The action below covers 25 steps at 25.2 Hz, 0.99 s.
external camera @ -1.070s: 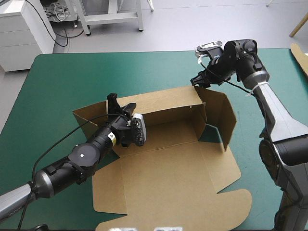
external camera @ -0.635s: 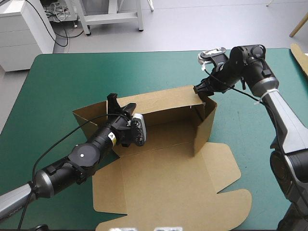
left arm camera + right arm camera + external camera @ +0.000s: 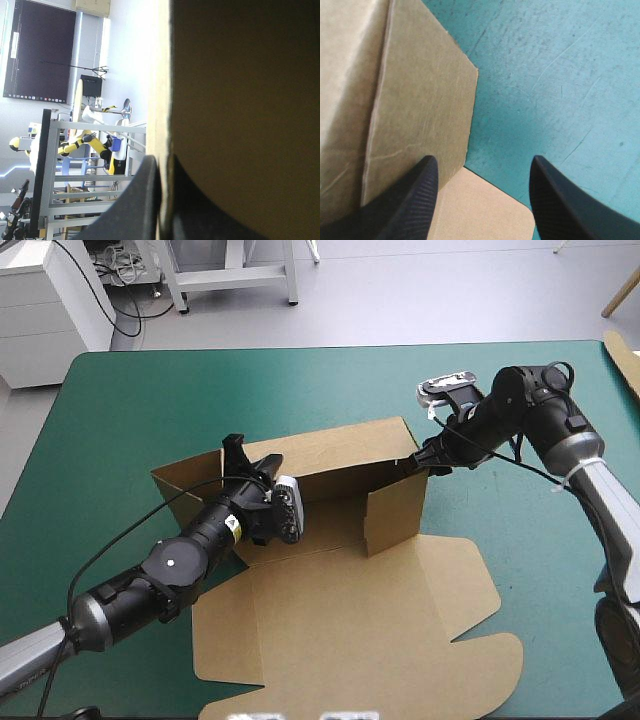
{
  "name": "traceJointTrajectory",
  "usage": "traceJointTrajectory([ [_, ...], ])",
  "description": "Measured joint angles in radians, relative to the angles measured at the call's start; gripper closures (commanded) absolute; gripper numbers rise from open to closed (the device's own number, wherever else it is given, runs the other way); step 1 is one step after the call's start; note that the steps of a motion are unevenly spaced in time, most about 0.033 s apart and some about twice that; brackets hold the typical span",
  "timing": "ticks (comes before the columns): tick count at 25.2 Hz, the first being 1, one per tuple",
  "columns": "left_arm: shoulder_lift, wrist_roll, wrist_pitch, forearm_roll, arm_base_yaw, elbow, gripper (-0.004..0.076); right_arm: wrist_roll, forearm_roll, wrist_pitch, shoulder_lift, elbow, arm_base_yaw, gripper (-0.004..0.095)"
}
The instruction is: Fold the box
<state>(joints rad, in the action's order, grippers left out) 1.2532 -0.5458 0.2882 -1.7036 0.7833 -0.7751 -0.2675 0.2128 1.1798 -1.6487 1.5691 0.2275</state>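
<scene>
The brown box [image 3: 340, 540] lies in the middle of the teal-green cover with its back wall raised. Its right end flap [image 3: 396, 512] stands upright, turned inward across that end. My left gripper [image 3: 240, 462] is shut on the back wall's top edge near its left end. In the left wrist view the pale board edge [image 3: 162, 100] runs up from between the black fingers [image 3: 145, 200]. At the box's back right corner is my right gripper [image 3: 430, 455]. The right wrist view shows this gripper [image 3: 484, 160] open, over the flap [image 3: 420, 100] and the cover [image 3: 560, 75].
The box's wide lid [image 3: 350, 640] lies flat toward the table's front edge. A small side flap [image 3: 180, 485] sticks out behind my left arm. A strip of more brown board [image 3: 622, 358] shows at the table's right edge.
My right gripper has moved nearer, pushing the right end flap from splayed outward to upright and turned inward. The left arm has stayed put.
</scene>
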Motion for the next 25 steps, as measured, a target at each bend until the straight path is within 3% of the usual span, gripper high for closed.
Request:
traceJointTrajectory([
  [12,0.000,-0.001,-0.005,-0.003,0.000,0.007,0.0731,-0.174,0.113,-0.110,0.169,-0.243,-0.002,0.0400],
  [20,0.000,-0.014,-0.006,-0.007,0.000,0.007,0.0731,-0.315,0.233,-0.277,0.203,-0.358,-0.002,0.0402],
  [25,0.000,-0.014,-0.009,-0.007,0.000,0.007,0.0731,-0.335,0.251,-0.369,0.204,-0.399,0.030,0.0472],
])
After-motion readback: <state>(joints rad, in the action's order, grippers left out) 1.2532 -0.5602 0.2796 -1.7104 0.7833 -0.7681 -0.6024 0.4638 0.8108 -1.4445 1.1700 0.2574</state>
